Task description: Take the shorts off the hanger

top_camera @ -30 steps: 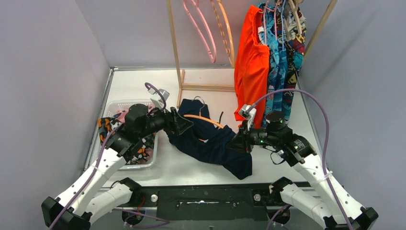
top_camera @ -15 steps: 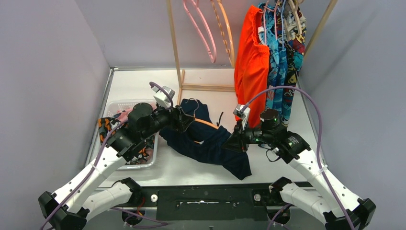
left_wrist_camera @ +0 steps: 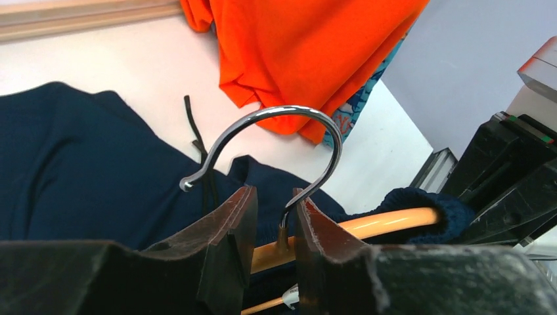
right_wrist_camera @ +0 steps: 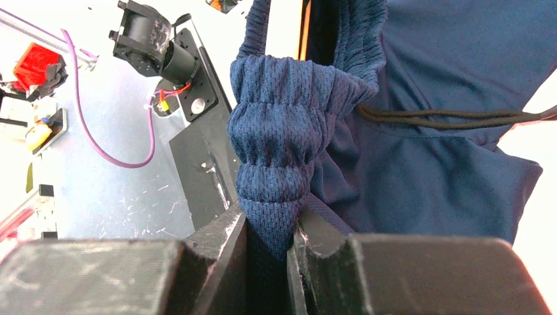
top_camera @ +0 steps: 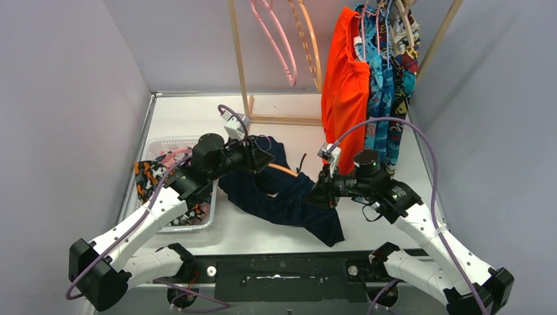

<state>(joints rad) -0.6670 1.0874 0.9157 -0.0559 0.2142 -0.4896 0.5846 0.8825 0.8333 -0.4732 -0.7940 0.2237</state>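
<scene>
held up over the middle of the table (top_camera: 184,111), the navy shorts (top_camera: 282,200) have an orange hanger (left_wrist_camera: 368,223) partly tucked inside them. right gripper (right_wrist_camera: 266,243) pinches a bunched fold of the waistband (right_wrist_camera: 282,131), fingers pressed together on the cloth. left gripper (left_wrist_camera: 274,216): jaws stand narrow around the stem of the hanger's metal hook (left_wrist_camera: 289,113); cannot tell if they clamp it.

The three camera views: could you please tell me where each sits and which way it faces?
Top external: above and behind, looking down on the table; left arm and right arm show.
Left wrist: on the left arm, facing the hanger; its fingers show.
Right wrist: on the right arm, facing back toward the black base plate; its fingers pinch the navy shorts.
Both wrist views share the navy shorts.
</scene>
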